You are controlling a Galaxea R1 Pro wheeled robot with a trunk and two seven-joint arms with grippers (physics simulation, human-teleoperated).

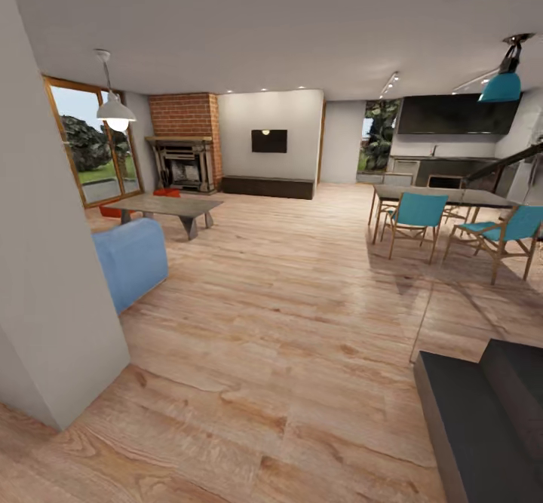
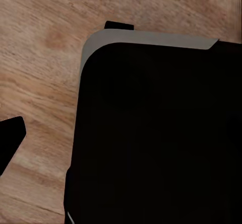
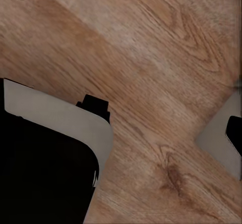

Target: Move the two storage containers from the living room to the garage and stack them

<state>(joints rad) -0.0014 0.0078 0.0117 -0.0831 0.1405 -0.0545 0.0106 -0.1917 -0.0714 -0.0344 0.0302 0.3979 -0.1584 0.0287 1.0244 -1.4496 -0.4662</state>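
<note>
In the head view, the living room's plank flooring [image 1: 286, 337] ran toward a brick fireplace [image 1: 183, 162] at eleven o'clock. Two red-orange storage containers lay near it: one [image 1: 167, 193] just in front of the hearth, the other [image 1: 111, 211] at ten o'clock, both largely hidden behind a low coffee table [image 1: 167, 206], so their shape was hard to read. A blue sofa arm [image 1: 130, 260] sat at nine o'clock.

The left wrist view showed a dark robot body [image 2: 156, 133] over the wood.

The right wrist view showed a similar dark, grey-edged body [image 3: 48, 163]. Neither hand's state could be told.
</note>
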